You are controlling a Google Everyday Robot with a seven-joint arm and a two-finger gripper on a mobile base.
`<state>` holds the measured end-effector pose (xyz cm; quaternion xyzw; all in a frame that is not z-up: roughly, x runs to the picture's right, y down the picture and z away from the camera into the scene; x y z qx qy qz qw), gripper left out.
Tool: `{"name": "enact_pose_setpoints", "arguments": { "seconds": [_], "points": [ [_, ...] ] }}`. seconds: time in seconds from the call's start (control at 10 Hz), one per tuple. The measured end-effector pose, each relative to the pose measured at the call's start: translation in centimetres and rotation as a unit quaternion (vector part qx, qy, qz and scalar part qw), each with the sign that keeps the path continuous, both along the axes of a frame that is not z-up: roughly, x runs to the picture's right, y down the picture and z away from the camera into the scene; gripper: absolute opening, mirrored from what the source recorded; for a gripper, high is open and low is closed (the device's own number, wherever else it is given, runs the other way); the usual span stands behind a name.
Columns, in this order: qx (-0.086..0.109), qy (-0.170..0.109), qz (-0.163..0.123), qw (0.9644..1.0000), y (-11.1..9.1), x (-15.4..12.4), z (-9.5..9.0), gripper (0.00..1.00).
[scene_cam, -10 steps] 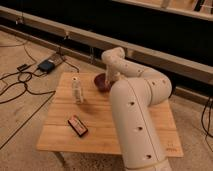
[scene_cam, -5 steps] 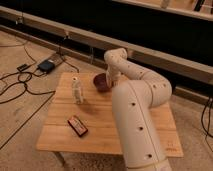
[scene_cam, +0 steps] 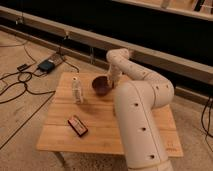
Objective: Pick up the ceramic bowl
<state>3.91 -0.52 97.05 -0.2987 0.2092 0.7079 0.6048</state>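
**Bowl tips up at the tool**

Half a second ago the bowl (scene_cam: 101, 85) showed more side-on, on the far part of the desk (scene_cam: 60, 135). Now it shows its hollow more towards the camera and looks tilted, its right rim at the tool (scene_cam: 111, 80). We take this as a sign that the tool has the rim and the lift is starting, though we cannot tell whether the base has left the wood. We also cannot tell whether the tool is open or closed: the arm (scene_cam: 140, 115) and the bowl's edge hide that part.

The arm keeps almost the same bend as before, reaching over the far edge and down to the bowl. The bottle (scene_cam: 76, 90) stands just left of the bowl, apart from it, and has not shifted. The red oblong thing (scene_cam: 77, 125) lies nearer us, well clear.

If the hold is on one rim only, we judge the bowl could swing or slip as it rises.
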Motion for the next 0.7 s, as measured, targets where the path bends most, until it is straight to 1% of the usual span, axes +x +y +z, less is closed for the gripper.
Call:
{"name": "enact_pose_setpoints", "arguments": {
  "seconds": [0.1, 0.2, 0.3, 0.4, 0.5, 0.7],
  "points": [
    [-0.011, -0.038, -0.004, 0.9992, 0.2, -1.0, -1.1, 0.00],
    [-0.021, -0.072, -0.005, 0.9972, 0.3, -1.8, -2.1, 0.00],
    [-0.030, -0.093, -0.005, 0.9952, 0.5, -2.2, -2.7, 0.00],
    [-0.039, -0.112, 0.002, 0.9929, 0.4, -2.2, -3.2, 0.00],
    [-0.047, -0.118, 0.014, 0.9918, 0.2, -1.6, -3.4, 0.00],
    [-0.051, -0.118, 0.034, 0.9911, -0.5, -0.4, -3.5, 0.00]
  ]
}}
